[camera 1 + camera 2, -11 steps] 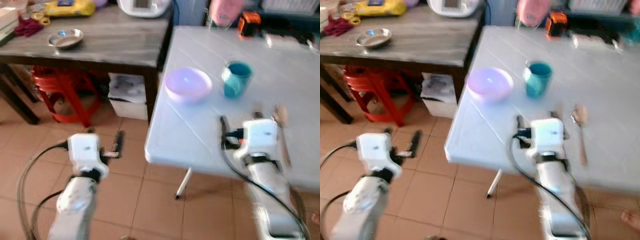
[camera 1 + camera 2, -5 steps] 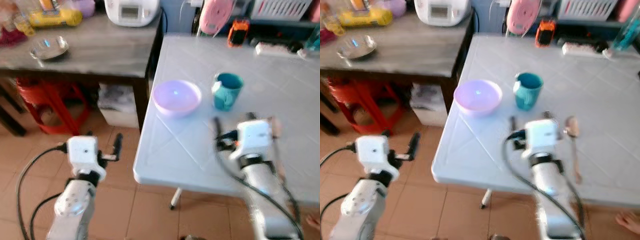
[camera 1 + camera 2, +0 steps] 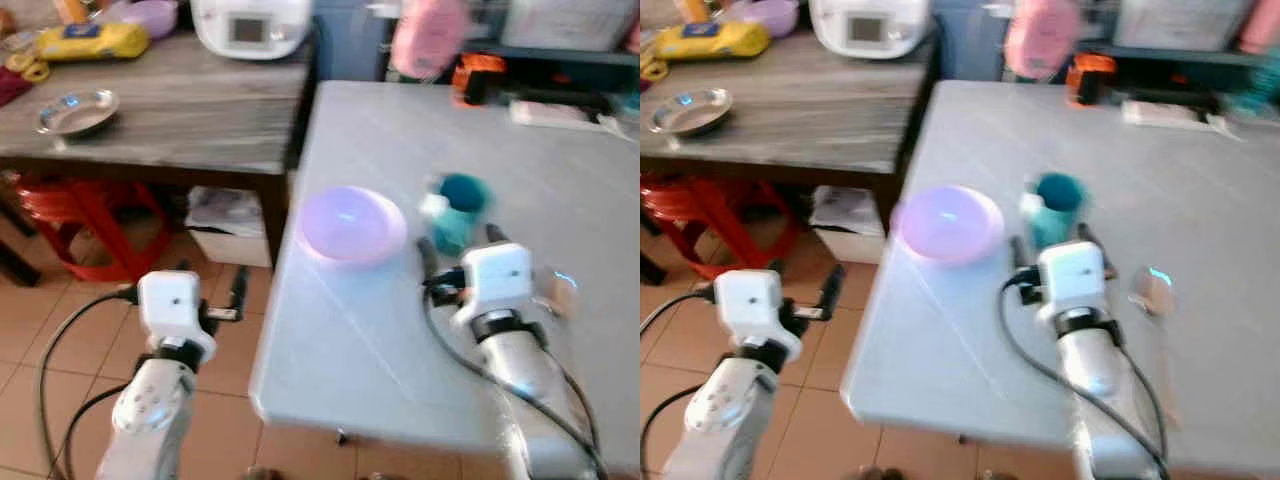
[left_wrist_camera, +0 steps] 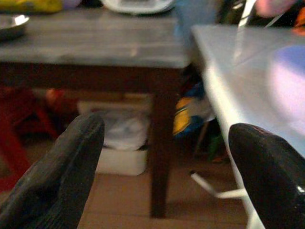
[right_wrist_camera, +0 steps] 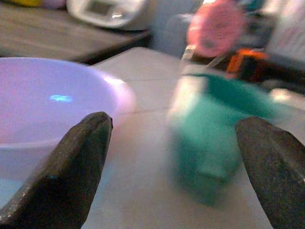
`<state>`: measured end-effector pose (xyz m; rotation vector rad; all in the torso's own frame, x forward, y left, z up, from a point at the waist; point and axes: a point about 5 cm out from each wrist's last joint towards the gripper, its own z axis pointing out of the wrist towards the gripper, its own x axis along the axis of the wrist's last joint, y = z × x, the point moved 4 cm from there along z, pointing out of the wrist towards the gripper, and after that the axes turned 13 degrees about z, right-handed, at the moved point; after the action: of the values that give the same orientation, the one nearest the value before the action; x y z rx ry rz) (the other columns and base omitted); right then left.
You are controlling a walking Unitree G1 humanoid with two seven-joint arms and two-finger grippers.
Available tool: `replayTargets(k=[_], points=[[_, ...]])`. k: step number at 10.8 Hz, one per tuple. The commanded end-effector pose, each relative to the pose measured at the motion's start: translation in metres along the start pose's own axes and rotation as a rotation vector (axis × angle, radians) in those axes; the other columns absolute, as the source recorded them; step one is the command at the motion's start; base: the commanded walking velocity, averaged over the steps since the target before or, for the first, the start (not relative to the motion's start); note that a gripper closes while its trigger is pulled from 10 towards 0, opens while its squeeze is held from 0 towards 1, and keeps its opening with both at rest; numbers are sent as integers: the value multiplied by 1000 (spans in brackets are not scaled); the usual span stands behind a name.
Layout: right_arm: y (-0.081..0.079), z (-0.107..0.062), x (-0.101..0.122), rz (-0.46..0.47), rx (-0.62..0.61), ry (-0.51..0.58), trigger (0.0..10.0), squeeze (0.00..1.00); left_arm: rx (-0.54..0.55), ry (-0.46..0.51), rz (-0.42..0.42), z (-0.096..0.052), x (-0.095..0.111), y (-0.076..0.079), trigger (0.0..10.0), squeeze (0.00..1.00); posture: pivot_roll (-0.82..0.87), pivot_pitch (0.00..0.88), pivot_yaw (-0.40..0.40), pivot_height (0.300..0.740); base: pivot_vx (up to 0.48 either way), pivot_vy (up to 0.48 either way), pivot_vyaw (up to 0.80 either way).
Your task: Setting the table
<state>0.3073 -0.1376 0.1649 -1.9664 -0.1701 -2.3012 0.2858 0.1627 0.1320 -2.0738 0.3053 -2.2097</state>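
A lilac bowl (image 3: 352, 222) and a teal cup (image 3: 458, 205) stand side by side near the left edge of the white table (image 3: 340, 360). A metal spoon (image 3: 1155, 292) lies to the right of my right wrist, blurred. My right gripper (image 3: 460, 246) hovers open over the table just in front of the cup. In the right wrist view its fingers (image 5: 64, 176) frame the bowl (image 5: 43, 109) and the cup (image 5: 214, 138), with nothing held. My left gripper (image 3: 210, 280) hangs open above the tiled floor, left of the table's edge.
A dark wooden side table (image 3: 180, 110) stands at the left with a metal dish (image 3: 75, 110), a yellow packet (image 3: 90, 40) and a white cooker (image 3: 250, 22). Under it are a red stool (image 3: 70, 215) and a white box (image 3: 225, 215). Pink and orange items (image 3: 478, 75) sit at the far table edge.
The whole picture has shifted as the camera moved, and the white table is nearer. My right gripper has drawn closer to the teal cup. The left arm holds its pose.
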Motion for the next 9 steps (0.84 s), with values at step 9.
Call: replayTargets(k=[9], points=[[-35, 0, 1, -29, 308, -65, 10000, 0, -203, 64, 82, -26, 5, 8, 10000, 0, -95, 195, -1, 740, 0, 0, 0]])
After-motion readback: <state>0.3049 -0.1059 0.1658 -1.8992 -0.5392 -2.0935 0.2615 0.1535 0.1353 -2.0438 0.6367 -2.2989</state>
